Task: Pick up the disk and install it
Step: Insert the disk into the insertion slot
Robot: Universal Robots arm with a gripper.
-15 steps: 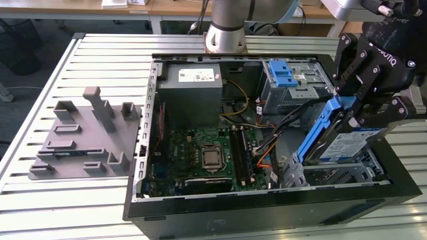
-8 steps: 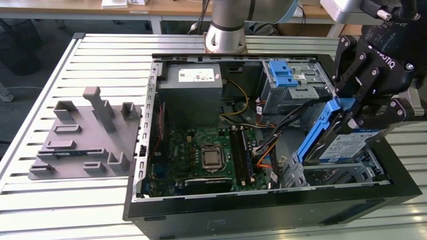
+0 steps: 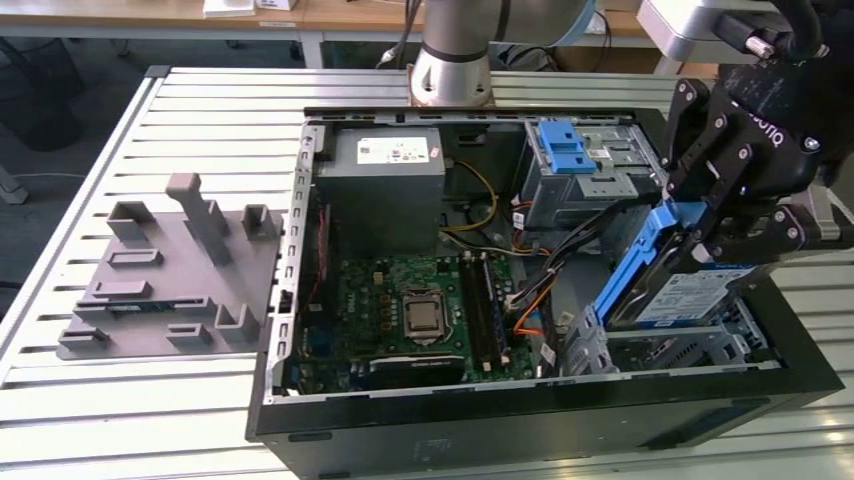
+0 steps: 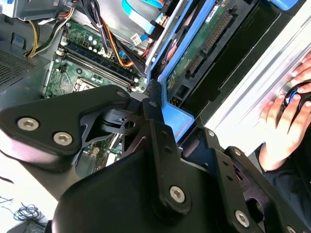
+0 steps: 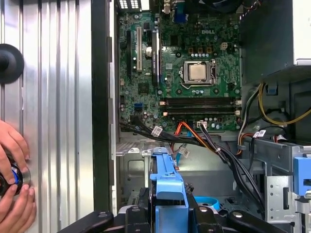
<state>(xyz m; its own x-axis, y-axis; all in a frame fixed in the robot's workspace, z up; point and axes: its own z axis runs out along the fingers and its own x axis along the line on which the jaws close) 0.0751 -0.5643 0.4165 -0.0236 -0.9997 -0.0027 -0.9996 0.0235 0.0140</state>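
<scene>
The disk (image 3: 683,292) hangs tilted on edge over the metal drive cage (image 3: 667,348) at the corner of the open computer case on the exterior view's right. Its white-and-blue label faces sideways and a blue rail (image 3: 630,270) runs along its side. My gripper (image 3: 718,228) is shut on the disk from above. In the second wrist view the disk's green circuit board (image 4: 204,43) and blue carrier (image 4: 177,119) sit by my fingers (image 4: 154,104). In the first wrist view the blue carrier's end (image 5: 167,187) stands between my fingers (image 5: 138,213), above the cage's bay (image 5: 141,170).
Inside the case are the motherboard (image 3: 414,310), a grey power supply (image 3: 387,175), cable bundles (image 5: 204,141) and an upper drive bay with a blue latch piece (image 3: 567,150). A grey fixture (image 3: 167,270) lies on the slatted table. A person's hand (image 5: 12,155) rests beside the case.
</scene>
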